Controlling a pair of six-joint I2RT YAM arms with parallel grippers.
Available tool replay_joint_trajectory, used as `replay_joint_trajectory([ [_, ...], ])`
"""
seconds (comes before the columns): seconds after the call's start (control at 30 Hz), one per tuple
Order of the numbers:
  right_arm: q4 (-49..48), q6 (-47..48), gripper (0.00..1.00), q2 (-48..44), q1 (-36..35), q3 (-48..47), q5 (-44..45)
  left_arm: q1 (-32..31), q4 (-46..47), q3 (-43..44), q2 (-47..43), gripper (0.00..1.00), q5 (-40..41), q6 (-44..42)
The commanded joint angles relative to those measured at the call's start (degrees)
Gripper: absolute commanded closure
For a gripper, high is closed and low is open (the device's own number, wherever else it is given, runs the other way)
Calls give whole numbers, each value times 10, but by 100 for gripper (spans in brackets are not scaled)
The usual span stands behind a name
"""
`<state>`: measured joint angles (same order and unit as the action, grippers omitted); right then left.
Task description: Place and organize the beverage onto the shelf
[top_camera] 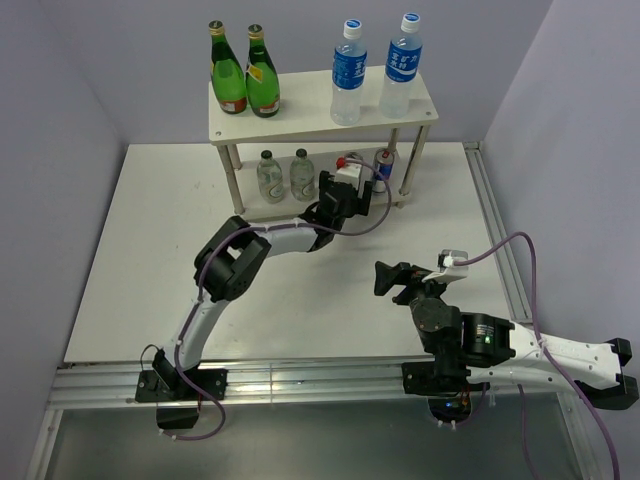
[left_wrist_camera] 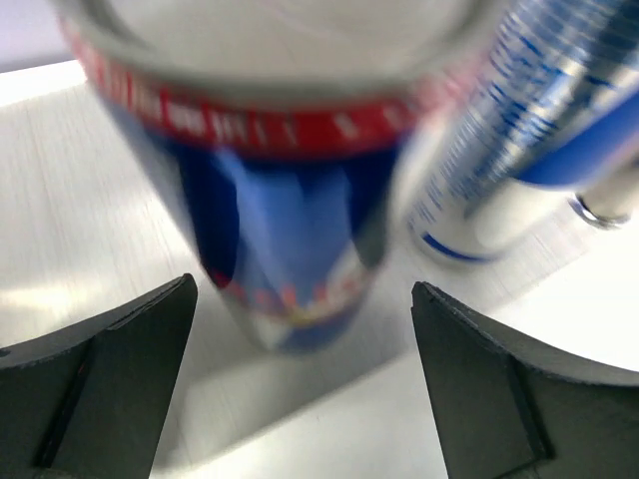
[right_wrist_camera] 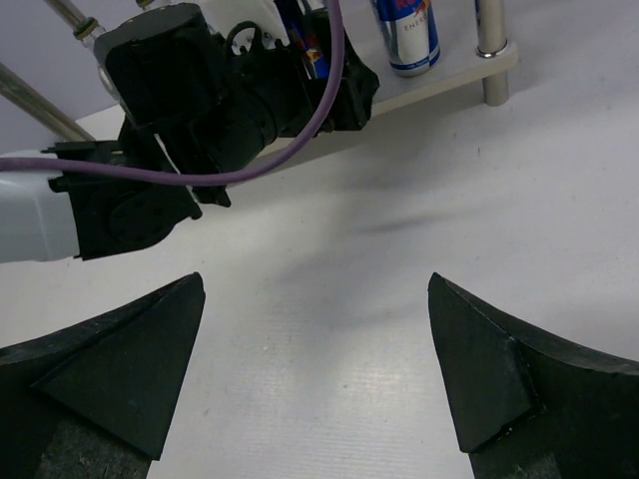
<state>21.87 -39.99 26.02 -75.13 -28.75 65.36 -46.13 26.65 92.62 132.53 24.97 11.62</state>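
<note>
Left gripper [left_wrist_camera: 302, 289] fingers stand released around a Red Bull can [left_wrist_camera: 280, 220], set beside the other can [left_wrist_camera: 519, 130], apparently grouping like drinks. Right gripper [right_wrist_camera: 316, 284] fingers are spread and empty.

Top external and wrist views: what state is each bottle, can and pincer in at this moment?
Water bottles: upright, capped, top tier right.
Green glass bottles: upright, top tier left.
Small green-capped bottles: upright, lower tier.
Near can: upright on lower tier, ungripped.
Second can: upright beside it.
Left pincer: open around near can.
Right pincer: open, empty.
</note>
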Motion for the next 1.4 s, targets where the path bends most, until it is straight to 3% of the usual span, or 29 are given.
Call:
replay_joint_trajectory([
  [0.0, -3, -8, 0, 4, -4, -1, 20, -12, 29, -27, -60, 4, 14, 5],
  [0.4, 40, -46, 0, 32, -4, -16, 41, -69, 60, -237, -218, 1, 80, 28],
  [0.5, 80, -76, 0, 38, -4, -38, 31, -92, 30, -298, -291, 1, 111, 56],
  [0.6, 95, -63, 0, 46, -4, -74, -1, -127, -68, -343, -387, 1, 132, 106],
  [0.63, 95, -36, 0, 48, -4, -88, -35, -140, -106, -343, -409, 1, 149, 133],
  [0.67, 95, -20, 0, 51, -4, -118, -49, -168, -224, -325, -451, 1, 214, 154],
  [0.73, 113, 20, 0, 62, -5, -180, -75, -192, -364, -288, -488, 1, 260, 218],
  [0.77, 125, 30, 0, 68, -5, -204, -79, -209, -498, -247, -523, 1, 300, 233],
  [0.83, 162, 66, 0, 84, -4, -282, -77, -236, -665, -173, -575, 1, 351, 283],
  [0.93, 194, 123, 0, 101, -4, -371, -68, -281, -734, -122, -641, 2, 373, 274],
  [1.03, 201, 175, 0, 103, -4, -429, -77, -302, -764, -79, -734, 3, 323, 257],
  [1.17, 224, 184, 0, 87, -4, -470, -109, -302, -748, -103, -868, 1, 324, 212],
  [1.37, 205, 199, 0, 48, -4, -468, -132, -302, -720, -150, -950, 1, 352, 184],
])
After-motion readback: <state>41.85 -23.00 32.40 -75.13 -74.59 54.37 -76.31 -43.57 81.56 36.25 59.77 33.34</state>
